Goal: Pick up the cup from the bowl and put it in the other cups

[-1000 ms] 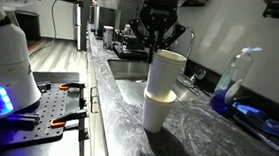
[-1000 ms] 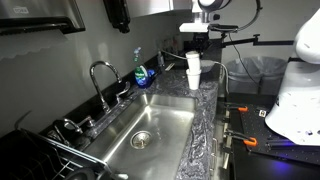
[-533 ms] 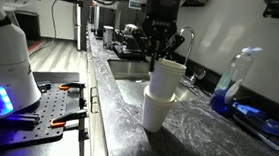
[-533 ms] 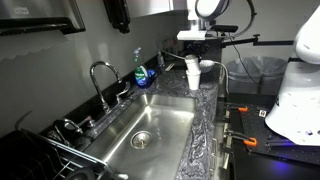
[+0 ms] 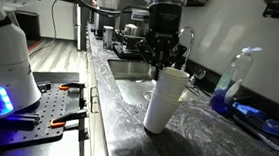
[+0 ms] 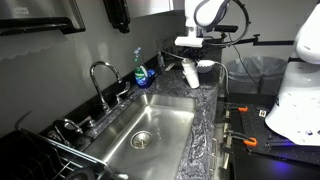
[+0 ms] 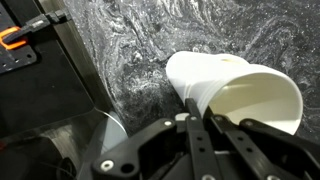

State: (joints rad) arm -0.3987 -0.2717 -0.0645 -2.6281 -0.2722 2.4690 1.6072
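— Where's the cup now?
— The plain white tapered disposable cup (image 5: pixel 172 83) sits nested in the other white cups (image 5: pixel 156 115). The whole stack leans over, with its base on the dark marbled stone counter (image 5: pixel 201 143), beside the steel sink (image 6: pixel 150 125).
— And the claw?
— My black claw (image 5: pixel 163 66) is right at the cup's rolled rim. In my wrist view the fingers (image 7: pixel 190 145) run close together by that rim, and they pinch it.
— Anything crowding you?
— A clear plastic bottle of blue liquid (image 5: pixel 233 83) stands well apart, further along the counter. Orange-handled tools (image 5: pixel 71 87) lie on the black mat by the arm's white base (image 5: pixel 3 47).
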